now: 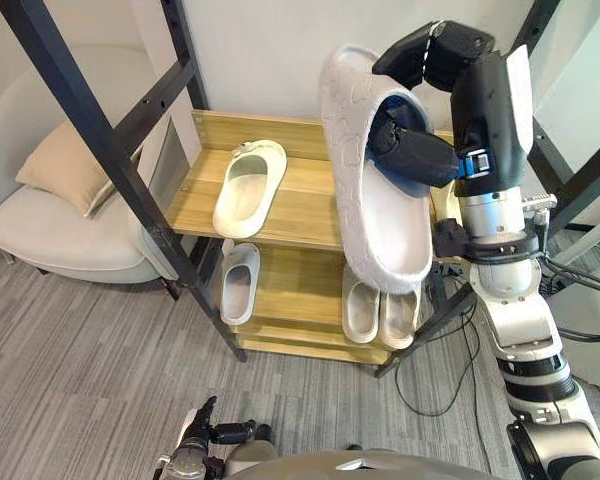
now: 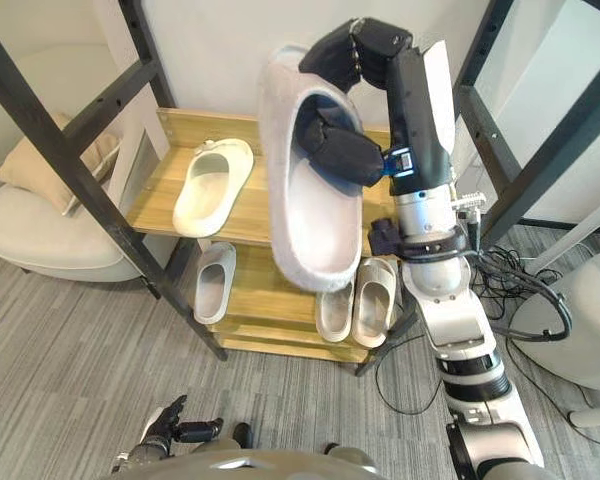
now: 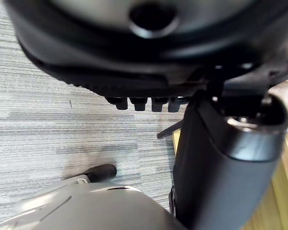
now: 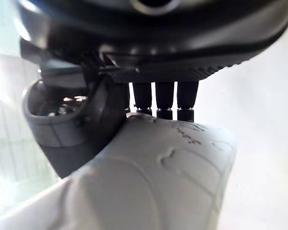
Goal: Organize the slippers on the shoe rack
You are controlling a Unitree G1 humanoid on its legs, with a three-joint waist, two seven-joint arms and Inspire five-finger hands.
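Observation:
A large white slipper hangs upright in the air over the right half of the wooden shoe rack's top shelf. My right hand is shut on it, thumb inside the strap and fingers curled over its upper end. Another white slipper lies on the top shelf's left half. On the lower shelf a single slipper sits at the left and a pair at the right. My left hand hangs low near the floor, fingers relaxed and holding nothing.
Black slanted frame bars cross in front of the rack's left side. An off-white armchair with a cushion stands to the left. A white rounded object and more black bars stand at the right.

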